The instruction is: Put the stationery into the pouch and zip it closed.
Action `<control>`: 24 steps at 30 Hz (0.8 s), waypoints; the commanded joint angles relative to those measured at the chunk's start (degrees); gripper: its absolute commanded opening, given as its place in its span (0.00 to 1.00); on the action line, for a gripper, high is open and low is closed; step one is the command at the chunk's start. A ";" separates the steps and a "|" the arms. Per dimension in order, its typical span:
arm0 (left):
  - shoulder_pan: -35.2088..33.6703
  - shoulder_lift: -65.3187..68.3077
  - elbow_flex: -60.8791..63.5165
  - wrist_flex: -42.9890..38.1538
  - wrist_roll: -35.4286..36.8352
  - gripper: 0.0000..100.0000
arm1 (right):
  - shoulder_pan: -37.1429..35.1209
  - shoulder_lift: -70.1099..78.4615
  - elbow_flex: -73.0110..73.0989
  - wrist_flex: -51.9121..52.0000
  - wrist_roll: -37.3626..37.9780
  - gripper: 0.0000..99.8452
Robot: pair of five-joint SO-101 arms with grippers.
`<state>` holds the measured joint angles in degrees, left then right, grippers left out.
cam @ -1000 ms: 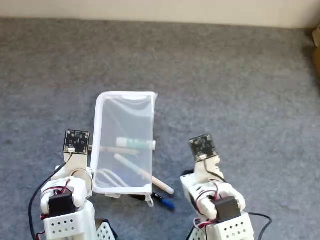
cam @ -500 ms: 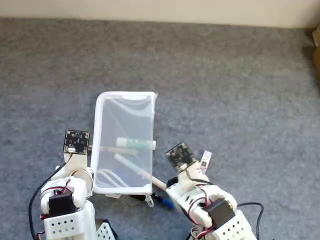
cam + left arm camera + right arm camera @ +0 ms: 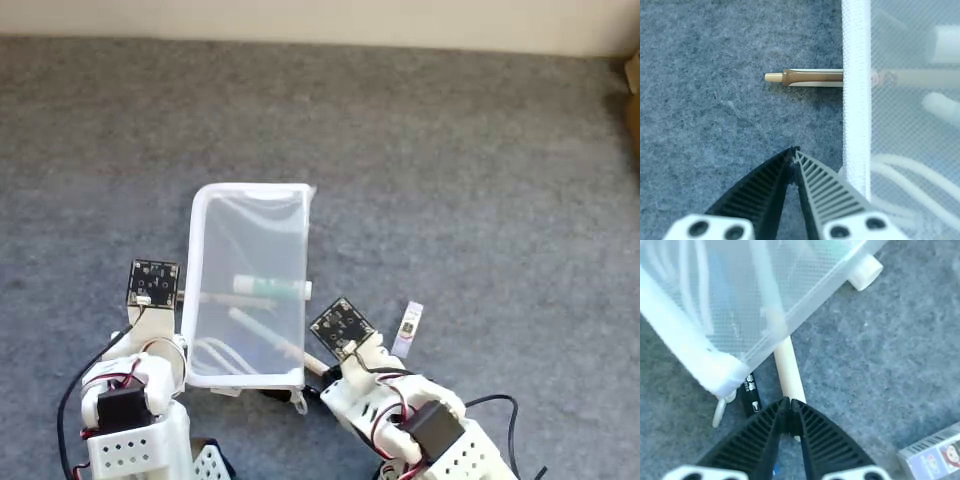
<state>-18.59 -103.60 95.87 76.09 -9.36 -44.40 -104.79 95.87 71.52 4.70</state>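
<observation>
A white mesh pouch [image 3: 245,285] lies flat on the grey carpet between my arms. Through the mesh I see a white-and-green tube [image 3: 270,287], a cream pen [image 3: 290,350] and white cords. My left gripper [image 3: 793,150] is shut and empty, just beside the pouch's white edge [image 3: 856,100], where a brown pen [image 3: 807,77] sticks out. My right gripper [image 3: 790,401] is shut and empty, its tips right at the cream pen [image 3: 787,365] that pokes out at the pouch's near corner. A black pen [image 3: 751,392] lies beside that.
A small printed box [image 3: 410,328] lies on the carpet to the right of my right arm [image 3: 345,335], also seen as the box [image 3: 935,452] in the right wrist view. The zipper pull [image 3: 720,410] hangs at the pouch's near corner. Carpet stretches beyond the pouch.
My right arm has swung left toward the pouch's near corner, uncovering the small box. My left arm and the pouch have stayed still.
</observation>
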 commanded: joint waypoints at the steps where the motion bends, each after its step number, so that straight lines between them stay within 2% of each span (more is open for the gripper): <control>1: -0.57 -0.31 1.27 0.44 0.62 0.01 | -0.75 -0.92 7.25 0.40 -0.26 0.01; 24: -0.57 -0.31 1.27 0.44 0.62 0.01 | -0.66 -0.48 7.25 0.22 -0.35 0.01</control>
<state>-18.59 -103.60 95.87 76.09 -9.36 -44.40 -104.79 95.87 71.52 4.70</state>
